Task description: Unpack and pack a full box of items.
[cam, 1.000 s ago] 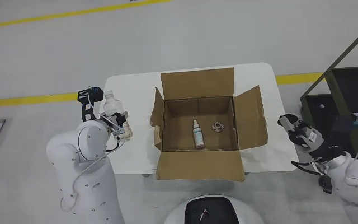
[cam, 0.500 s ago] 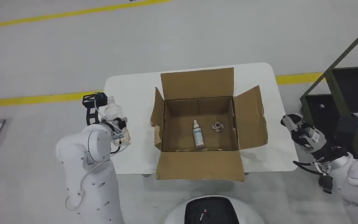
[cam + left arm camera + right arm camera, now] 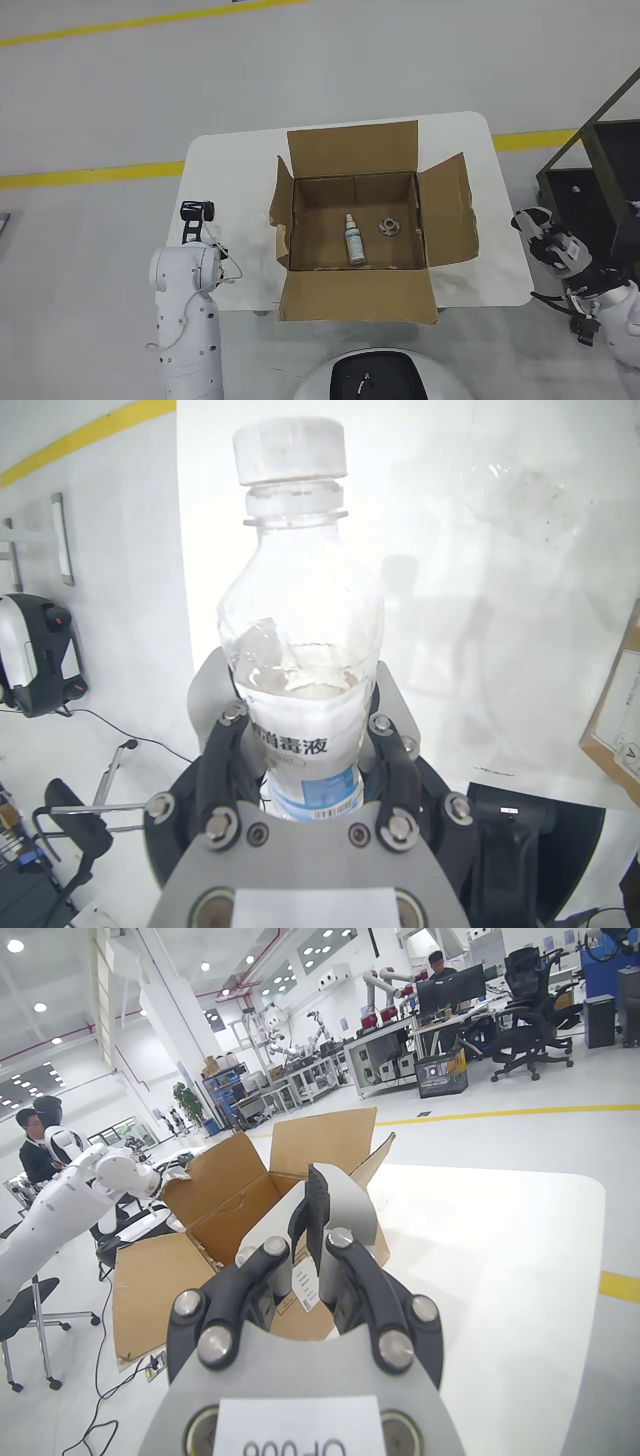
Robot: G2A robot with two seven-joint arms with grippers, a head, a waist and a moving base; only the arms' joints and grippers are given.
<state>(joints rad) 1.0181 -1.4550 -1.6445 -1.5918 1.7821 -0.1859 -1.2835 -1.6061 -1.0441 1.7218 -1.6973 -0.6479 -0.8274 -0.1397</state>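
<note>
While left gripper (image 3: 305, 720) clamps clear plastic bottle (image 3: 300, 610) at labelled body, likely for upright set-down outside cardboard box (image 3: 355, 150), right gripper (image 3: 320, 1208) hangs beside table (image 3: 230, 160), fingers together, empty.

White table (image 3: 230, 160) with rounded corners on the pale floor, a yellow line (image 3: 90, 175) coming out at either end of it, and a dark green rack (image 3: 590, 170) just off its right end. Across the hall, black office chairs (image 3: 530, 1033) cluster by desks with monitors (image 3: 450, 988), and a potted plant (image 3: 187, 1100) stands further back. Down low, a black cable (image 3: 102, 1393) snakes over the floor near a wheeled chair (image 3: 27, 1308).
</note>
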